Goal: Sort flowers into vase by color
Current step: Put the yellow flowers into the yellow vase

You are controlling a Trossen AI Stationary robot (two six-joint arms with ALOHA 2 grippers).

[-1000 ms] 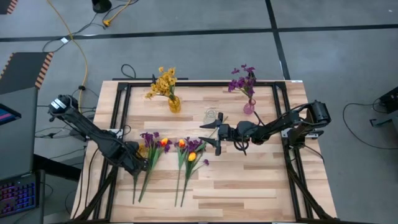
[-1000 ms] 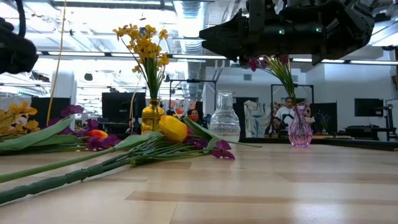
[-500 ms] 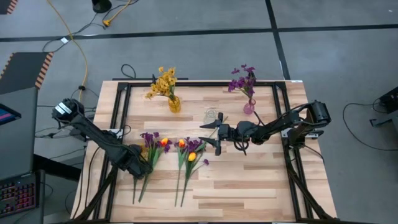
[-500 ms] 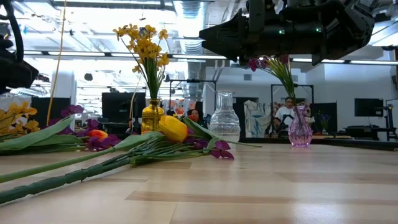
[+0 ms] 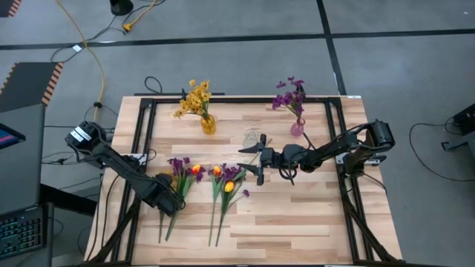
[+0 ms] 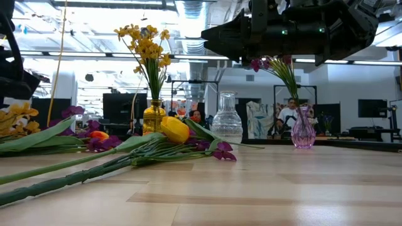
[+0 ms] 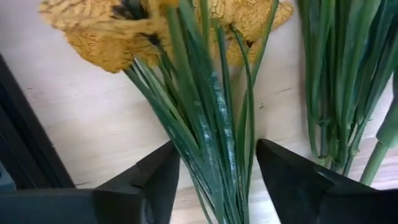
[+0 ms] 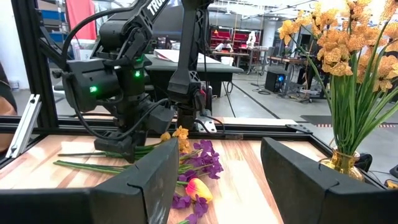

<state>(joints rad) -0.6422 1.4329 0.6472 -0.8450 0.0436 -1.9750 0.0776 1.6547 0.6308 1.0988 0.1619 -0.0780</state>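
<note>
Left gripper [image 5: 172, 202], fingers apart, straddles green stems of the yellow flowers [image 7: 205, 118] on the table [image 5: 297, 215]; only the left wrist view shows this. Right gripper [image 5: 245, 161] hovers part open, empty.

Left gripper [image 7: 214, 180] low over the wooden table [image 7: 81, 124], dark fingers [image 7: 155, 177] spread either side of a yellow flower's green stems [image 7: 205, 124] — fluffy yellow clusters [image 7: 106, 37] beyond, a second stem bundle [image 7: 342, 81] just beside.

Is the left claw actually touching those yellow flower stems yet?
Cannot tell. In the left wrist view the left gripper has its open fingers on either side of the yellow flower stems; contact isn't plainly visible.
</note>
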